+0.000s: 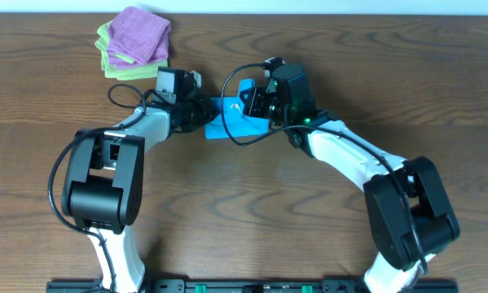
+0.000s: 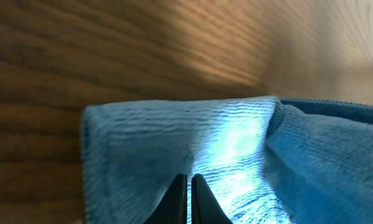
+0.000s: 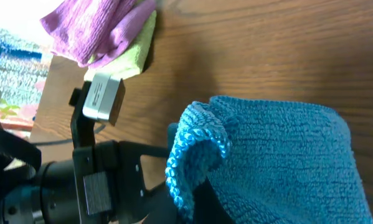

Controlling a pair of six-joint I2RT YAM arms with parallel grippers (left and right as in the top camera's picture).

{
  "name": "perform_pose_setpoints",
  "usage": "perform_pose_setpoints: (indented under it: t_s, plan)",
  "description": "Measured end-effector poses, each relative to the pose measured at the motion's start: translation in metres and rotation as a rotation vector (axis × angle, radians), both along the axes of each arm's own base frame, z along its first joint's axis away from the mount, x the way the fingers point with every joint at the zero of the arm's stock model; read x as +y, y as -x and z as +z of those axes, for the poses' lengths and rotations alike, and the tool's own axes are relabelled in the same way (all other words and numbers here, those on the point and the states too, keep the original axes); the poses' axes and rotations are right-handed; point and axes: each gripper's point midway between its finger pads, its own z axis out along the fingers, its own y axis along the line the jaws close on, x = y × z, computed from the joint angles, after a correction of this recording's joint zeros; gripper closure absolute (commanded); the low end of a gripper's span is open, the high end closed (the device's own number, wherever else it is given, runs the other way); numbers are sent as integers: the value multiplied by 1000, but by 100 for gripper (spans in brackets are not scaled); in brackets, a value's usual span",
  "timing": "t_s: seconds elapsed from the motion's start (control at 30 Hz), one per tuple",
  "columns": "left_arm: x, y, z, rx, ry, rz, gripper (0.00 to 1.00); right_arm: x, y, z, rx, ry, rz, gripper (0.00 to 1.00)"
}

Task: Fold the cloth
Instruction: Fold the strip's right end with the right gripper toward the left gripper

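The blue cloth (image 1: 231,122) lies bunched and partly folded at the table's middle. My left gripper (image 1: 204,114) is at its left edge. In the left wrist view its fingers (image 2: 189,182) are pressed together on the cloth (image 2: 174,137), pinching its top layer. My right gripper (image 1: 252,102) is at the cloth's far right side. In the right wrist view the cloth (image 3: 279,149) drapes over my dark finger (image 3: 233,199), its curled edge lifted, so the gripper is shut on it.
A stack of folded purple and green cloths (image 1: 134,41) sits at the far left of the table, and also shows in the right wrist view (image 3: 105,28). The left arm's wrist camera block (image 3: 102,96) is close beside the lifted cloth edge. Bare wood lies all round.
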Motion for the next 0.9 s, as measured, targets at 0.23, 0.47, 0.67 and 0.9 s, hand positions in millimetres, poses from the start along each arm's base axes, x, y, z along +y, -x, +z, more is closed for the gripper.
perform_pose_setpoints:
  t_s: [0.23, 0.47, 0.67, 0.9]
  plan:
    - [4, 5, -2, 31, -8, 2, 94, 14, 9, -4, -8, 18, 46, 99]
    - [19, 4, 15, 43, -61, -31, 94, 18, 12, -7, -23, 38, 70, 99]
    - [39, -16, 53, -38, -108, -18, 94, 22, 14, -7, -38, 54, 81, 99]
    - [64, -19, 60, -37, -171, 10, 94, 40, 15, -22, -12, 75, 112, 99]
